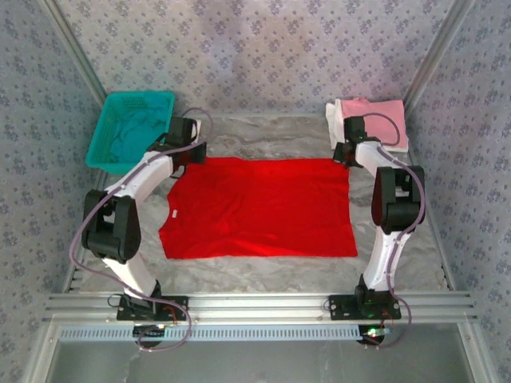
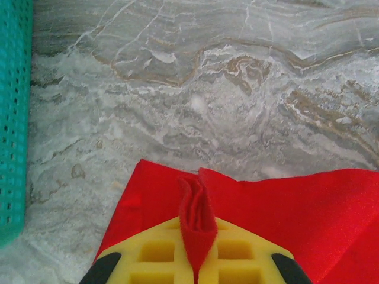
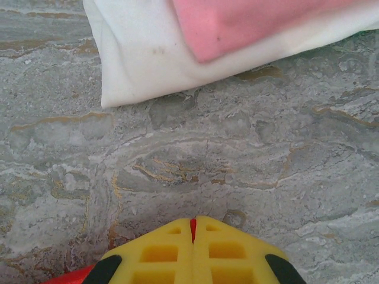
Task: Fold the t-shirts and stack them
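I see the red t-shirt spread flat in the middle of the table, neckline toward the left and hem toward the right, with few wrinkles. At its far left corner a narrow fold of red cloth stands up, nipped between the closed fingers of the left gripper. At its far right corner a thin sliver of red shows between the closed fingers of the right gripper. The pink t-shirt lies folded on top of the folded white t-shirt in the far right corner, near the red one but apart from it.
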Controlling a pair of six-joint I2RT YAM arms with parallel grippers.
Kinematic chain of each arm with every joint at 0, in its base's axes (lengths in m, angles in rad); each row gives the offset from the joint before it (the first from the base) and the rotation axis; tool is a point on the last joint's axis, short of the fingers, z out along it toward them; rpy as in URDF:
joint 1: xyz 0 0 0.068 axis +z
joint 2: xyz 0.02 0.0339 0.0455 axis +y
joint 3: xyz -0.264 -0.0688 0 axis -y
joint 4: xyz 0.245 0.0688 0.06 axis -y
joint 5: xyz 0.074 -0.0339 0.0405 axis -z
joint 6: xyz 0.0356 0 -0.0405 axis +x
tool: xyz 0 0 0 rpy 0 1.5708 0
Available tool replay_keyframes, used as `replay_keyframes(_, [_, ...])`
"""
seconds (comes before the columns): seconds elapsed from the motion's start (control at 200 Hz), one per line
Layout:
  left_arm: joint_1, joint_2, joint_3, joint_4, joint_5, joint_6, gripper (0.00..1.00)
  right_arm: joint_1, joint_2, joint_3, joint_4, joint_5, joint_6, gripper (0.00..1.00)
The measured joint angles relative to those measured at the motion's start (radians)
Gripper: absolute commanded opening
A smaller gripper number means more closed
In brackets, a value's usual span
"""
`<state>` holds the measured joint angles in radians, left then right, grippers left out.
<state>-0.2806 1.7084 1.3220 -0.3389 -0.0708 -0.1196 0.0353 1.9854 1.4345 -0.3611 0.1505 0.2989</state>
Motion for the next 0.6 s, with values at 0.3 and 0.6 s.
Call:
replay_keyframes(0.3, [0.001, -0.120, -0.086, 0.002, -0.009, -0.005, 0.00, 0.001, -0.106, -0.117, 0.122, -0.001, 0.011, 0.00])
replay_keyframes(0.6, [0.001, -0.217, -0.184, -0.032, -0.008, -0.021, 0.00, 0.015, -0.195, -0.204, 0.156, -0.008, 0.034, 0.00])
